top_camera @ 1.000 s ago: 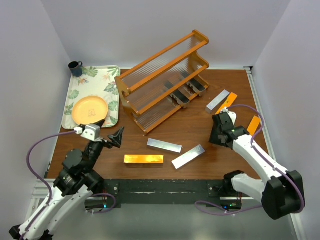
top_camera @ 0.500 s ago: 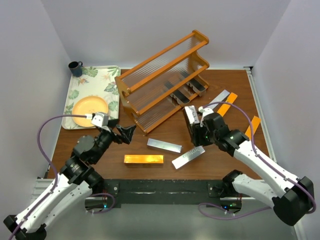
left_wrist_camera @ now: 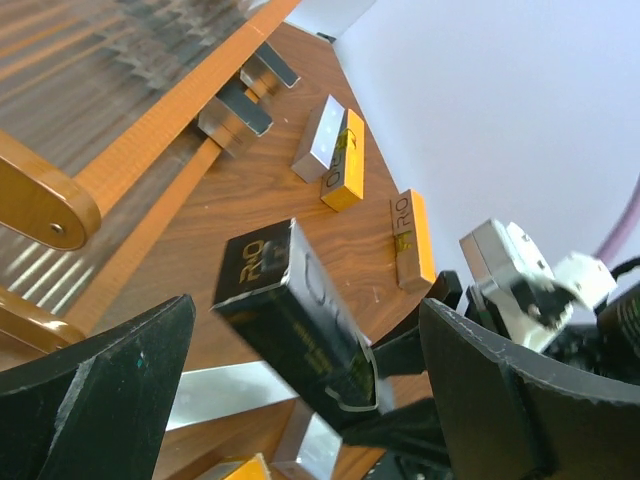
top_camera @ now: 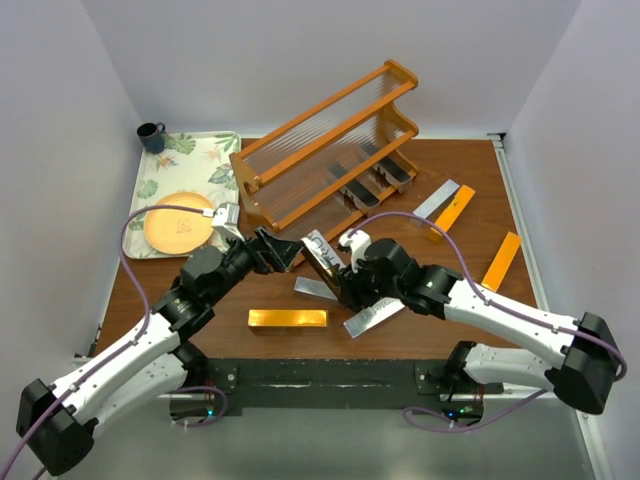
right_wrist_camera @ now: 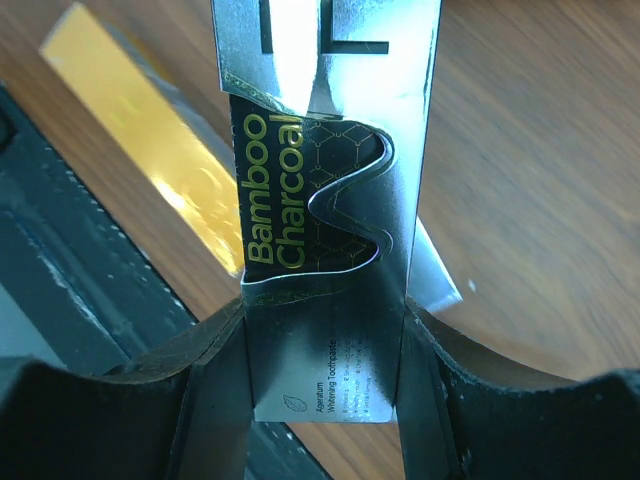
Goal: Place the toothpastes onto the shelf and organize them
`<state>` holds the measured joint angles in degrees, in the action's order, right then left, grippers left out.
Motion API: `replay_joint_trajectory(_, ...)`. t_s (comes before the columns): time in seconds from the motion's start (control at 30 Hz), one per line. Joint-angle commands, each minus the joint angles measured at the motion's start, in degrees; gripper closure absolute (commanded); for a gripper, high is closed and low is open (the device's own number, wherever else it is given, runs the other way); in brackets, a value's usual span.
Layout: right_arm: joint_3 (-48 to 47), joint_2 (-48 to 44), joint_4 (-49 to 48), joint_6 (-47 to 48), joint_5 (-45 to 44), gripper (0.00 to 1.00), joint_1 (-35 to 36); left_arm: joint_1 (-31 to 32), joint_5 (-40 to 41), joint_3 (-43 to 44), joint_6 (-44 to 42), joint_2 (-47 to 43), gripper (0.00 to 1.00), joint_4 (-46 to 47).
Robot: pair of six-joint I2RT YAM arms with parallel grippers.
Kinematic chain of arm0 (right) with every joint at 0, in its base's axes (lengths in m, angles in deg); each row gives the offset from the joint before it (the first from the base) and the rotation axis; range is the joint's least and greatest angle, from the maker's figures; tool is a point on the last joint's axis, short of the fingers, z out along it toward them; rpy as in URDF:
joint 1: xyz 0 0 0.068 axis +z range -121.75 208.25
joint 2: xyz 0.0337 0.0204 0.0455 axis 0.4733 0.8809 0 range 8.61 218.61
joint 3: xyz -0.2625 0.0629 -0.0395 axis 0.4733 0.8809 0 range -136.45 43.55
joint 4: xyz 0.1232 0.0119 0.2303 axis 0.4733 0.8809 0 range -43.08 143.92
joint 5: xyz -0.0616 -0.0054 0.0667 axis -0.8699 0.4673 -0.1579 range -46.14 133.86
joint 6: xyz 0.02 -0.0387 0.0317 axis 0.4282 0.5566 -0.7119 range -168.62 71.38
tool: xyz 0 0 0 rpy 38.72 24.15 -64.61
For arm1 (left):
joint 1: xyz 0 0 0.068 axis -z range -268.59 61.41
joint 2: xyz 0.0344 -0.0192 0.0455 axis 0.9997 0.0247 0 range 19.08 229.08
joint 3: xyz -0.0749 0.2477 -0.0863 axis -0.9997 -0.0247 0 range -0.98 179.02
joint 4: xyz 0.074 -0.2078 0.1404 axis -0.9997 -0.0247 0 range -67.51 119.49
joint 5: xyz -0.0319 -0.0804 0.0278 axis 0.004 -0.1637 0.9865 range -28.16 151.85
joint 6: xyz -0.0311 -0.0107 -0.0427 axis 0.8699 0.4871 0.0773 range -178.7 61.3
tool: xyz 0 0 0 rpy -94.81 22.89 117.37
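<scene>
My right gripper [top_camera: 338, 276] is shut on a dark grey toothpaste carton [top_camera: 320, 251] and holds it tilted above the table's middle. In the right wrist view the carton [right_wrist_camera: 325, 200] reads "Bamboo Charcoal" and sits between the right gripper's [right_wrist_camera: 325, 385] fingers. My left gripper [top_camera: 272, 250] is open just left of that carton. In the left wrist view the carton [left_wrist_camera: 300, 320] lies between the spread fingers of the left gripper [left_wrist_camera: 310, 400], not touching them. The orange-brown shelf [top_camera: 330, 160] stands behind, with two dark cartons [top_camera: 362, 195] on its lowest tier.
Loose on the table are an orange-gold carton [top_camera: 288, 318], two silver cartons [top_camera: 376, 313] near the front, and a silver [top_camera: 435, 200] and two orange ones [top_camera: 454, 208] at the right. A floral tray [top_camera: 215, 150] with a yellow plate [top_camera: 178, 222] and a mug [top_camera: 151, 135] sits at the left.
My right arm has swung left across the table carrying the dark carton. My left arm has reached forward and right until its open fingers flank the carton.
</scene>
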<state>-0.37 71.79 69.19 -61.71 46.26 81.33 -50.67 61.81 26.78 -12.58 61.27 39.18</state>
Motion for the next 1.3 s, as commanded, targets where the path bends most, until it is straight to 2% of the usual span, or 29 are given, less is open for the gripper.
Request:
replay_joint_trajectory(0.0, -4.6, 1.4, -8.3, 1.9, -0.5, 0.75, 2.8, 0.1, -0.1, 2.7, 7.1, 2.0, 0.0, 3.0)
replay_joint_trajectory(0.2, -5.7, 3.4, -10.5, 1.7, -1.2, 0.75, 4.5, 0.3, 5.2, 2.6, 9.6, 3.2, 0.0, -2.3)
replay_joint_trajectory(0.47, -6.3, 4.4, -12.9, 0.6, -0.3, 0.75, 5.4, 0.7, 5.0, 1.2, 10.3, 4.1, 0.03, 0.1)
replay_joint_trajectory(0.67, -6.0, 4.4, -14.8, -0.2, -0.5, 0.75, 5.8, 1.1, 3.7, -0.3, 10.5, 4.8, 0.12, 3.7)
replay_joint_trajectory(0.77, -5.6, 4.6, -15.5, -0.5, -0.9, 0.75, 6.1, 1.4, 4.2, -1.1, 10.4, 4.8, 0.24, 5.0)
replay_joint_trajectory(0.87, -5.6, 4.8, -15.9, -0.4, -1.3, 0.73, 6.2, 1.6, 4.3, -1.3, 10.6, 5.0, 0.29, 5.4)
replay_joint_trajectory(1.0, -5.6, 5.4, -16.0, -0.4, -2.2, 0.71, 6.9, 1.6, 4.9, -1.5, 10.9, 5.2, 0.44, 5.3)
replay_joint_trajectory(1.1, -5.3, 5.7, -16.0, -0.3, -2.2, 0.61, 7.1, 1.6, 5.1, -1.8, 11.0, 4.8, 0.53, 5.5)
replay_joint_trajectory(1.2, -4.9, 5.4, -16.3, -0.5, -2.2, 0.46, 7.1, 1.6, 5.4, -2.9, 10.7, 3.4, 0.64, 6.8)
replay_joint_trajectory(1.23, -4.7, 5.2, -16.3, -0.5, -2.2, 0.36, 7.1, 1.7, 5.4, -3.2, 10.3, 2.4, 0.67, 7.5)
replay_joint_trajectory(1.27, -4.5, 5.0, -16.2, -0.9, -2.2, 0.31, 7.0, 1.7, 5.5, -3.7, 10.0, 1.8, 0.7, 8.2)
